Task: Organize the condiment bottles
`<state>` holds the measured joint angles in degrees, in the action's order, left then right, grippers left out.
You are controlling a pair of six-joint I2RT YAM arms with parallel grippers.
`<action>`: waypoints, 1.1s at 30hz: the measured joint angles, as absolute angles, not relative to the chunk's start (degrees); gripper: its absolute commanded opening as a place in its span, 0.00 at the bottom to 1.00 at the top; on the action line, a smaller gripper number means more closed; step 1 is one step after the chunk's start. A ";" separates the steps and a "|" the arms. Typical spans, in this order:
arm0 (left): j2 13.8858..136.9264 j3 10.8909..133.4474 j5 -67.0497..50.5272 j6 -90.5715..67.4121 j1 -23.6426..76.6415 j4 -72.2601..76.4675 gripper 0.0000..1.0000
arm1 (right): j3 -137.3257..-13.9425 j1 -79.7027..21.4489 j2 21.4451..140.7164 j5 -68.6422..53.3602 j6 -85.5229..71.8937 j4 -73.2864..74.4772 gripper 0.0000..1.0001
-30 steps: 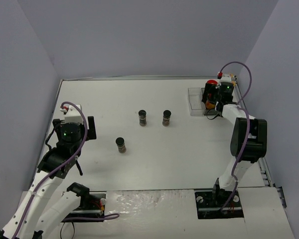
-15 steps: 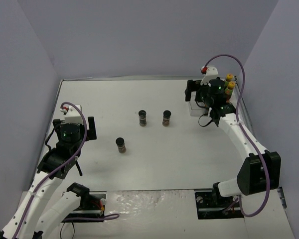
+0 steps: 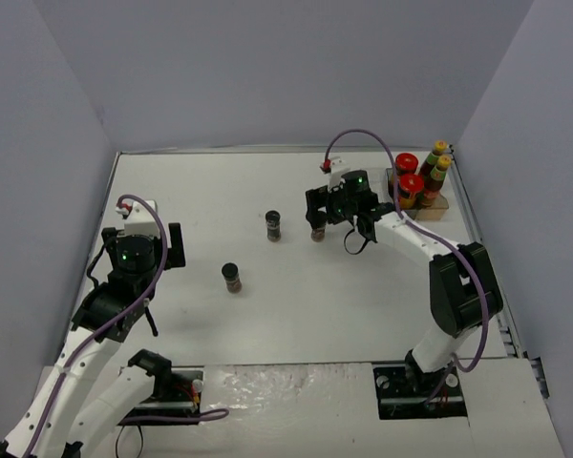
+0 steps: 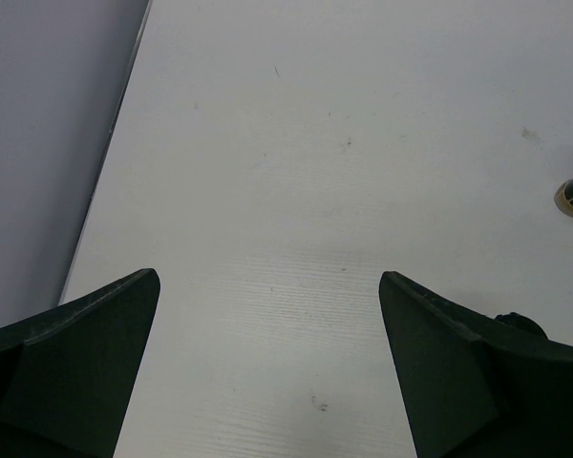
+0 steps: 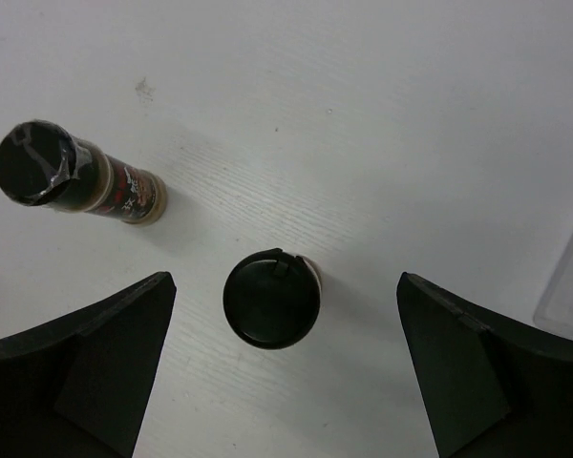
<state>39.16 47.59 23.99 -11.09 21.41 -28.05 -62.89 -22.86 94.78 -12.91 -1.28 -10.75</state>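
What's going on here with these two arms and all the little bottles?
They're sorting condiments. The right gripper hovers, jaws open, over a black-capped jar; two more jars stand loose. The red-lidded jars and yellow-capped bottles are grouped at the back right. The left gripper hangs open, holding nothing.

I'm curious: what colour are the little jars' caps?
Black caps, clearest in right wrist view.

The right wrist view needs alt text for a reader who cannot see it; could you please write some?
Seen from straight above, a black-capped jar stands on the white table between the open fingers of the right claw, touched by neither. A second black-capped jar sits at upper left, and the edge of a clear tray shows at far right.
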 measured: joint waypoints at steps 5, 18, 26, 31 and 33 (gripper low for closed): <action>39.18 47.59 23.82 -11.09 21.41 -28.05 0.97 | -62.89 -24.20 99.32 -13.10 -1.23 -11.12 0.90; 39.16 47.59 23.81 -11.09 21.41 -28.05 0.97 | -63.09 -25.32 102.28 -11.07 0.54 -13.10 0.40; 39.16 47.59 23.77 -11.09 21.41 -28.05 0.97 | -63.18 -25.66 100.81 -6.91 2.08 -12.35 0.10; 39.16 47.59 23.77 -11.09 21.41 -28.05 0.97 | -66.59 -24.78 99.22 -3.24 3.02 -10.31 0.07; 39.16 47.59 23.79 -11.09 21.41 -28.05 0.97 | -69.52 -23.21 99.11 -2.14 3.02 -10.03 0.06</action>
